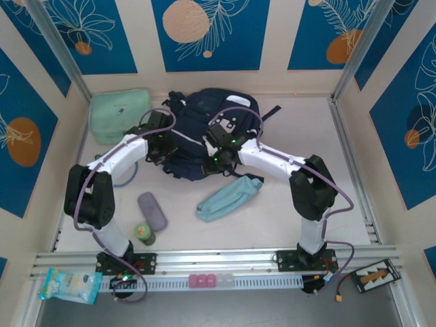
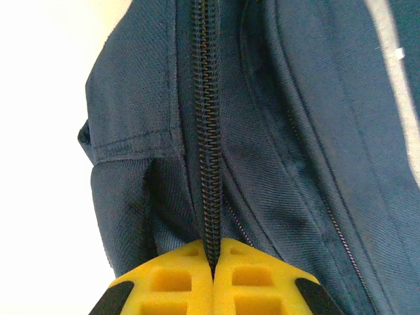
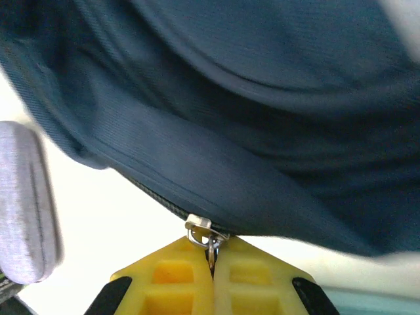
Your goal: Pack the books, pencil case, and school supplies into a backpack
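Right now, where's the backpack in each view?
Top: backpack upper centre.
Left wrist: centre and right, its zipper running down into the shut left claw.
Right wrist: upper half, zipper pull pinched in the right claw.
Shared landmark: the zipper line at both claws.

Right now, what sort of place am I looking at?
Probably a robot test booth: a left arm and right arm bolted to an aluminium rail, printed blue-and-cream wall panels closing in a small table, and a navy backpack and light-blue pencil case laid out as practice items.
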{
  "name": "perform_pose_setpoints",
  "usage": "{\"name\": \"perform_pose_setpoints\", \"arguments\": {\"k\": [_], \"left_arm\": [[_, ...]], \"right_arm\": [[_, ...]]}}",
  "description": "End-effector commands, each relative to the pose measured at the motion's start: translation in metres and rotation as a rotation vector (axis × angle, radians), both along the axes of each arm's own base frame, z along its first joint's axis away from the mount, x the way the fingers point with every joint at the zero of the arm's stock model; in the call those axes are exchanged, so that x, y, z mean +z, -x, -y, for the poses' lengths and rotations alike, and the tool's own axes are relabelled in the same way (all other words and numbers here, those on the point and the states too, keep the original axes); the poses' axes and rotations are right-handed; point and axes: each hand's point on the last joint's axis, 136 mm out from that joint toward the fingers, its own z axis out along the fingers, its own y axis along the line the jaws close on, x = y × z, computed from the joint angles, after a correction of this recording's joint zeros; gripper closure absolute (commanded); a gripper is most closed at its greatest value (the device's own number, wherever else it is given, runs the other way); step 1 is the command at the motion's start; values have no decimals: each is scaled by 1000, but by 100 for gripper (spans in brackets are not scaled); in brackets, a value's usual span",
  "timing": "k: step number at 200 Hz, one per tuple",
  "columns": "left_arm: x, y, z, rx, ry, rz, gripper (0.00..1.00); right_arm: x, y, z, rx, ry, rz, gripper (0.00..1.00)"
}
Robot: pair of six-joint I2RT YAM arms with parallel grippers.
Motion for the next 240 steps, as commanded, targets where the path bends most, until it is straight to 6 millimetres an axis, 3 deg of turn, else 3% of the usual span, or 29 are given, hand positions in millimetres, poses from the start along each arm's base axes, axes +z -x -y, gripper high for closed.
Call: {"name": "perform_pose_setpoints", "arguments": {"k": [1,53,123,166,207,240], "left_arm": [[51,-17,-6,18,5,151,100],[61,-14,-5,6,13,171,100],[46,-4,5,-47,56,120,100],[37,5,8,-59,78,88,100],[31,18,21,-74,139,59,100],[10,61,40,-103,157,-22,100]], "right_arm": [[1,7,47,-81,131,-11,100],[-12,-17,95,-208,189,8,100],[-28,-80,152,-361,243,78,100],[-36,-106,187,-420,314,122,100],[-28,-114,181,-380,260,152,98],[-25,-115,178,-360,164,138,97]]}}
